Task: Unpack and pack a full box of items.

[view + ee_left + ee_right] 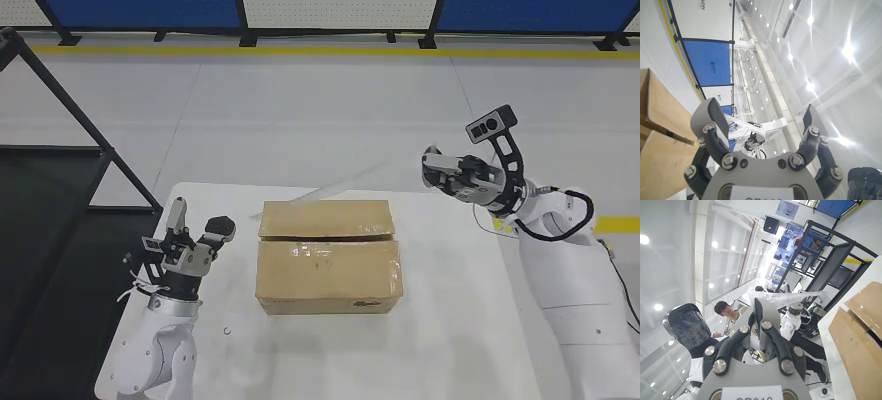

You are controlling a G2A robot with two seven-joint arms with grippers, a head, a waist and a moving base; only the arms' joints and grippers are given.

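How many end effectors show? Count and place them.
2. The left end effector is open, left of the cardboard box; the right end effector, right of it, is shut on clear tape.

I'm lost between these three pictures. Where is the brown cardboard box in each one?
Top view: the cardboard box sits in the middle, between the two arms.
Left wrist view: its brown flaps rise beside the left gripper.
Right wrist view: its corner shows beside the right gripper, which pinches a clear strip.
Shared landmark: the right gripper also shows in the top view and, small and far off, in the left wrist view.
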